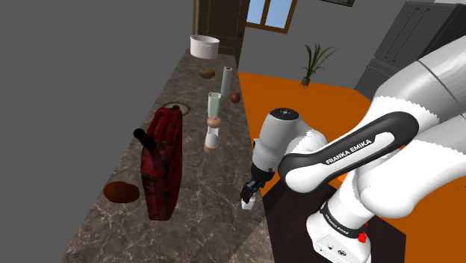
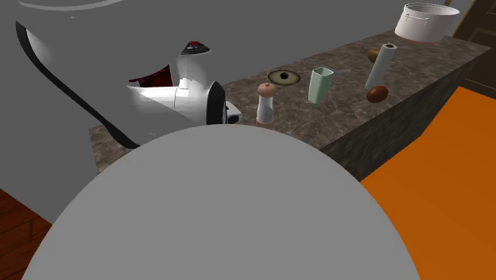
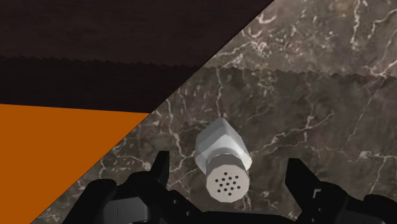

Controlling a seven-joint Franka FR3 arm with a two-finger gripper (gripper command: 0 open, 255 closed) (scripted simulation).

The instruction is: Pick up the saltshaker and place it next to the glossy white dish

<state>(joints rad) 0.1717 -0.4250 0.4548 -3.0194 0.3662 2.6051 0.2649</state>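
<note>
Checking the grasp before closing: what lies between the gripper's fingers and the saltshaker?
Only bare veined counter, in the wrist view: the saltshaker sits between the fingers of the open gripper, touching neither.

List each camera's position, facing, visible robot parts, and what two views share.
Shoulder view: beside the stand, looking down along the marble counter toward the white dish; the white arm is at its right.
Second exterior view: close behind the arm, facing the counter; a large grey shape, likely an arm link, blocks its foreground.
Wrist view: on the hand, looking down at the saltshaker between open jaws.
Shared: both exterior views show the dish.
</note>
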